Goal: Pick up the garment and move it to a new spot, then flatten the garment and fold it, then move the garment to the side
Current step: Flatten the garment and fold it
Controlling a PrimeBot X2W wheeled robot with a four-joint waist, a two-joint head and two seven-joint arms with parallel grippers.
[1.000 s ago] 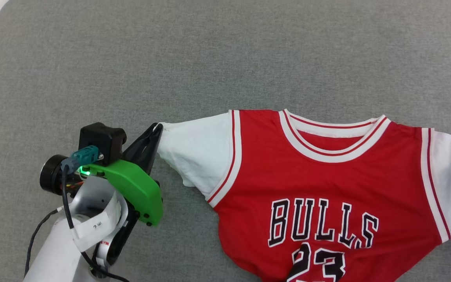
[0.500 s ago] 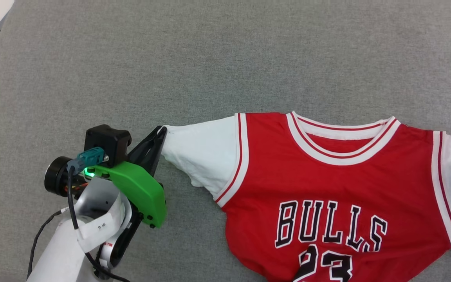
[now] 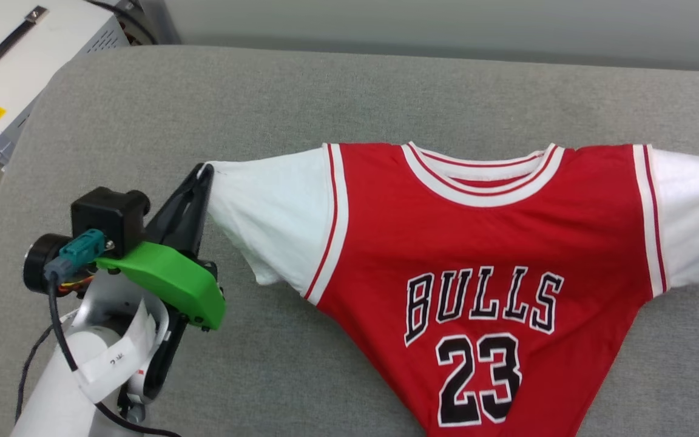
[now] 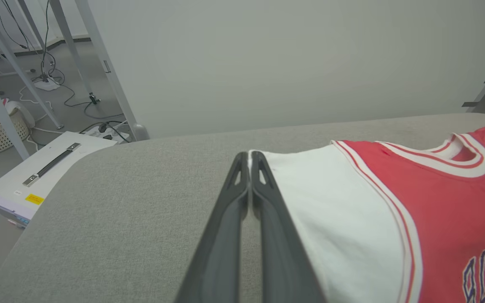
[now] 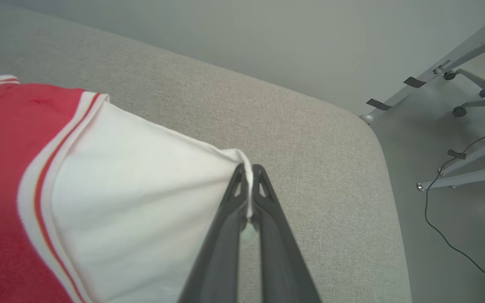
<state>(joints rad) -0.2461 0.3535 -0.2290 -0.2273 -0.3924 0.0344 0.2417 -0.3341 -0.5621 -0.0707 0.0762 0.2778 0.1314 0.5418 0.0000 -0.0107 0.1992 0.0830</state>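
The garment (image 3: 477, 255), a red jersey with short white sleeves and black "BULLS 23" lettering, hangs stretched by its sleeves above the grey cushion, its lower part drawn in to a narrow end. My left gripper (image 3: 205, 173) is shut on the tip of the left white sleeve (image 4: 331, 210); in the left wrist view the left gripper (image 4: 249, 155) pinches the sleeve's corner. In the right wrist view my right gripper (image 5: 249, 168) is shut on the edge of the other white sleeve (image 5: 141, 189), with cloth caught between the fingers.
The grey cushioned surface (image 3: 325, 91) spreads around the garment, with its rounded edges at the far side and left. A white box with a handle (image 3: 16, 48) stands on the floor at the far left. Metal frame legs (image 5: 457, 67) and cables lie off the right edge.
The right gripper has shut on the right sleeve. Both sleeves have risen and the jersey now hangs taut between the grippers. The head camera has tilted up, showing the cushion's far edge.
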